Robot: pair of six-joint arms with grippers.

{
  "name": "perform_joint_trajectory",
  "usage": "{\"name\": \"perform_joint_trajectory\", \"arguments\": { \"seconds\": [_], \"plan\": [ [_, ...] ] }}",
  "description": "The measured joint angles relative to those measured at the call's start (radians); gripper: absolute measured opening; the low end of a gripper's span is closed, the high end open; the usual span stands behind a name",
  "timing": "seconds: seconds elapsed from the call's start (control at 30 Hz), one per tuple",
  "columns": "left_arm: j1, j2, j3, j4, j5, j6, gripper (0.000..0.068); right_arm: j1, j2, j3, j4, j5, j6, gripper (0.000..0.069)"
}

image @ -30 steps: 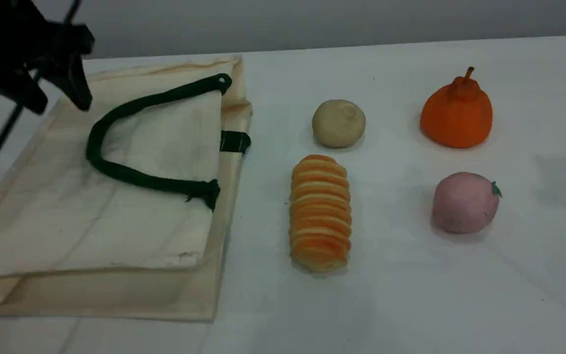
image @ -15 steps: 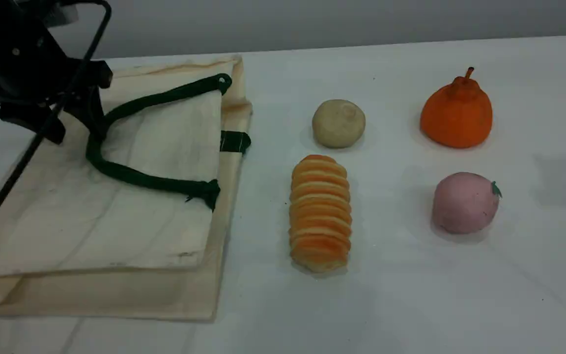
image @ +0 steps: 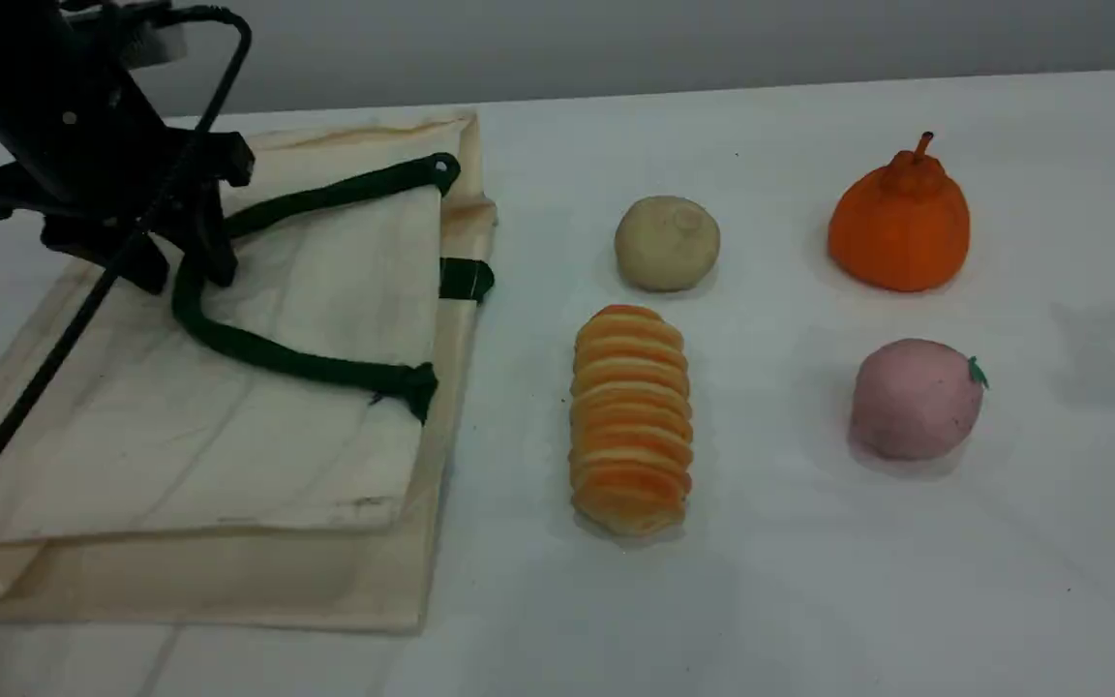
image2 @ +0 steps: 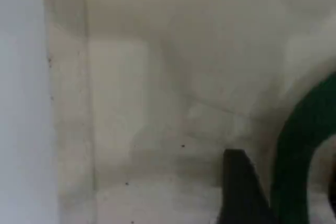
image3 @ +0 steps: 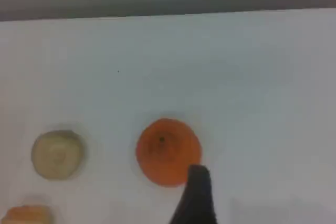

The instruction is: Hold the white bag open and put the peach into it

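The white bag [image: 228,436] lies flat on the left of the table, its dark green rope handle [image: 277,356] looped on top. My left gripper [image: 183,273] is down on the bag, open, with one finger on each side of the far bend of the handle. In the left wrist view, the handle [image2: 296,150] runs just right of a dark fingertip [image2: 239,192] over the cream cloth [image2: 157,77]. The pink peach [image: 916,399] sits alone at the right. Only a fingertip [image3: 195,195] of my right gripper shows, high above the table and holding nothing.
A striped orange bread roll [image: 630,418] and a beige bun [image: 667,242] lie between the bag and the peach. An orange stemmed fruit [image: 901,227] stands behind the peach, and is also seen from above as the orange fruit [image3: 168,150]. The left arm's cable [image: 45,358] slants over the bag.
My left gripper came down and to the right onto the bag, its fingers narrowing around the handle's bend. The handle shifted slightly. The fruits and breads stayed put.
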Motion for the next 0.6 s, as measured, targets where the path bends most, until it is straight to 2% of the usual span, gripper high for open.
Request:
{"name": "perform_joint_trajectory", "arguments": {
  "seconds": [0.13,0.2,0.4,0.5,0.6],
  "plan": [
    [0.0,0.0,0.0,0.0,0.002,0.026,0.0166,0.0,0.0,0.0,0.001,0.002,0.0,0.0563],
    [0.0,0.0,0.0,0.0,0.002,0.054,0.0105,0.0,0.0,0.0,0.002,0.002,0.0,0.0557],
    [0.0,0.0,-0.035,0.004,0.058,0.172,0.0094,0.0,0.0,0.0,0.002,0.014,0.0,0.0554],
    [0.0,0.0,-0.11,0.006,0.156,0.221,0.0094,0.0,0.0,0.0,0.002,0.014,0.0,0.0554],
    [0.0,0.0,-0.213,0.007,0.305,0.263,0.0094,0.0,0.0,0.0,0.002,0.014,-0.001,0.0554]
  ]
}}
